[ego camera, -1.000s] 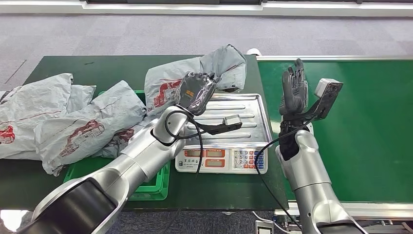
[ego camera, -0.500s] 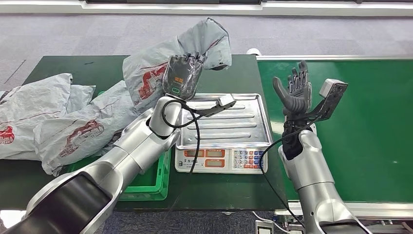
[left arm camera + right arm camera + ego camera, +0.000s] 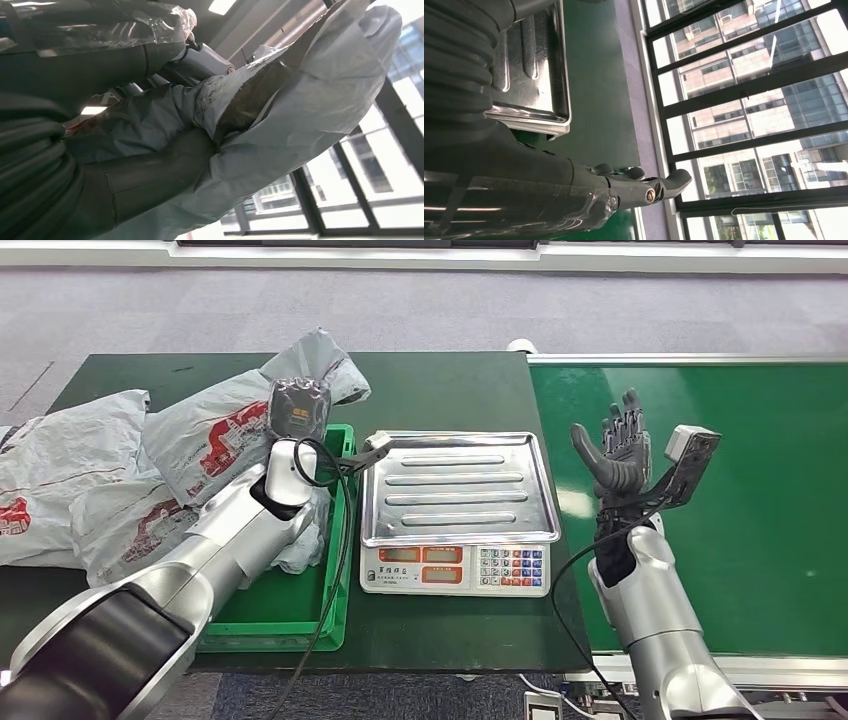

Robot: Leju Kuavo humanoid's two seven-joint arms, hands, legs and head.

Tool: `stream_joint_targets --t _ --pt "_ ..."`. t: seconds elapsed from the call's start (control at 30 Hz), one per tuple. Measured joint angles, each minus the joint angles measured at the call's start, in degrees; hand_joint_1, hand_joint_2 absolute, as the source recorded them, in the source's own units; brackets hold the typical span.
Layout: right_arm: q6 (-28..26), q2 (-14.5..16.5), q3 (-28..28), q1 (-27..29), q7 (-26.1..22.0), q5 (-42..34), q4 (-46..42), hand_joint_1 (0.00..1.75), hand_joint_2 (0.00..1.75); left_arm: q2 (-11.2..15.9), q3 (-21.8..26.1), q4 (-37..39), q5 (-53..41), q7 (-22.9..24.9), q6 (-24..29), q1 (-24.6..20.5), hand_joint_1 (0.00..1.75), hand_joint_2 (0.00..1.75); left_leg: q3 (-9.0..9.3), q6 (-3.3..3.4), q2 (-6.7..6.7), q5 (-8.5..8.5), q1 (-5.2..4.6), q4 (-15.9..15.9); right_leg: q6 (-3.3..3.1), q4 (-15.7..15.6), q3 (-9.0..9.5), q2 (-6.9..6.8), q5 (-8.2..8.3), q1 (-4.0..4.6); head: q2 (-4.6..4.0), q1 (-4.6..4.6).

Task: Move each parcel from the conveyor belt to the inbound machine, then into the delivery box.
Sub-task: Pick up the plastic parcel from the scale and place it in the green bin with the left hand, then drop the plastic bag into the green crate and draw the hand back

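One grey parcel [image 3: 225, 435] | gripped in left hand [image 3: 297, 406] | above green box [image 3: 300, 600]

Left robot hand [image 3: 297, 408]: far left, arm stretched forward, fingers closed around a grey parcel [image 3: 215, 435].
Right robot hand [image 3: 618, 447]: raised upright, fingers spread, holding nothing.

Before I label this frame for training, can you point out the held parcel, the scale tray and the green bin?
held parcel [image 3: 215, 435], head view, on its red print.
scale tray [image 3: 455, 485], head view, on its ribbed middle.
green bin [image 3: 275, 605], head view, on its bare floor.
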Motion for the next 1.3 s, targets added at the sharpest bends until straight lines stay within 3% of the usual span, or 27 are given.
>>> stream_joint_targets --t 0.13,0.43,0.47,0.57,0.6,1.3 --pt "2.90 -0.60 -0.10 0.54 1.15 -0.91 0.14 0.00 1.75 2.28 0.00 0.39 0.00 -1.46 -9.17 -0.14 1.75 1.75 -0.01 0.00 0.08 -0.01 0.00 0.00 0.00 0.00 -0.03 0.07 0.00 0.00 0.00 0.00" --pt "3.39 -0.63 -1.10 0.58 2.08 -0.05 0.50 0.00 1.75 6.04 0.00 -1.55 -0.02 0.95 -13.77 0.87 1.75 1.75 -0.03 -0.05 -0.02 0.04 0.03 -0.02 -0.01 0.03 -0.02 -0.01 0.00 0.02 0.00 0.00" --pt "3.31 -0.61 -1.27 0.58 2.18 0.20 0.50 0.00 1.75 6.39 0.01 -2.09 -0.02 0.77 -13.92 1.08 1.38 1.75 -0.03 -0.05 -0.02 0.04 0.02 -0.02 -0.01 0.03 -0.02 -0.01 0.00 0.01 0.00 0.00" --pt "2.99 -0.55 -1.98 0.58 2.66 1.07 0.48 0.00 1.75 7.41 0.34 -4.09 -0.02 -0.54 -13.87 1.67 0.07 1.75 -0.03 -0.05 -0.05 0.03 0.02 -0.01 -0.01 0.03 -0.02 -0.03 0.00 0.01 0.00 0.00" --pt "2.87 -0.51 -2.23 0.58 2.80 1.33 0.48 0.00 1.75 7.64 0.49 -4.82 -0.02 -0.92 -13.43 1.89 0.00 1.75 -0.03 -0.05 -0.06 0.03 0.02 -0.01 -0.01 0.03 -0.01 -0.04 0.00 0.01 0.00 0.00" --pt "1.46 0.63 -2.96 0.60 3.58 2.51 -0.44 0.00 1.75 8.10 5.69 -19.92 -0.02 -4.22 3.23 7.88 0.00 1.75 -0.03 -0.06 -0.05 0.04 0.02 -0.02 -0.01 0.03 -0.01 -0.03 0.00 0.01 0.00 0.00"
